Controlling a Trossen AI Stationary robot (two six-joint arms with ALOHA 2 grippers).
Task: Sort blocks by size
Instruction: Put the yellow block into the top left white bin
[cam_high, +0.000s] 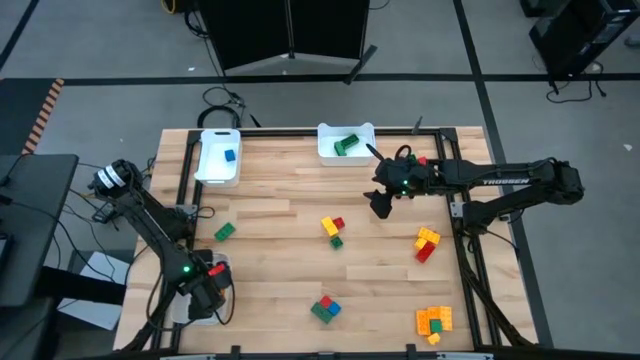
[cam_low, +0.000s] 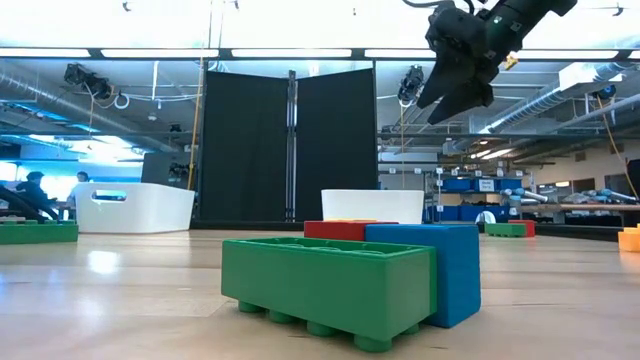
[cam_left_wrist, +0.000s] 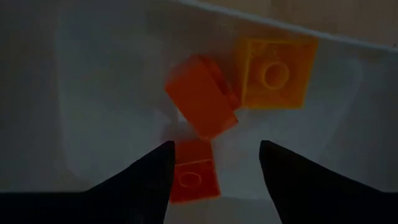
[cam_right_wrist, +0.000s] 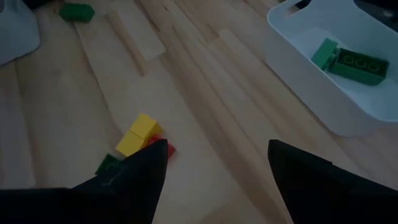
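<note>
- Right now your left gripper (cam_left_wrist: 214, 163) hangs low over the white tray (cam_high: 196, 300) at the table's near-left corner, its fingers parted with nothing between them; two small red blocks (cam_left_wrist: 202, 96) and an orange-yellow one lie on the tray floor under it, which reads as the spot for the smallest size.
- Notice that one of those red pieces sits tilted against its neighbours rather than flat, so I judge it has only just been let go.
- Your right gripper (cam_high: 381, 205) hovers above the table just in front of the far middle tray (cam_high: 325, 148), fingers spread and empty; that tray holds the long green blocks (cam_right_wrist: 348, 62), so it looks like the bin for large pieces.
- From its wrist view, the yellow, red and green cluster (cam_right_wrist: 138, 144) lies on the wood just ahead of it, a likely next pick.
- A third tray (cam_high: 205, 168) at the far left holds a single blue block (cam_high: 230, 155).
- Still loose on the table: a lone green block (cam_high: 224, 231) toward the left, a green, blue and red cluster (cam_high: 325, 309) near the front edge, a yellow and red stack (cam_high: 427, 244) to the right, and an orange and yellow group (cam_high: 434, 321) at the near-right corner. Sorting looks well short of finished.
- The surface is pale wooden planking inside a dark metal frame.
- Beyond it you have a grey floor with cables, black partition panels, ceiling strip lights, shelving, and a person seated far off at the left of the low view.
</note>
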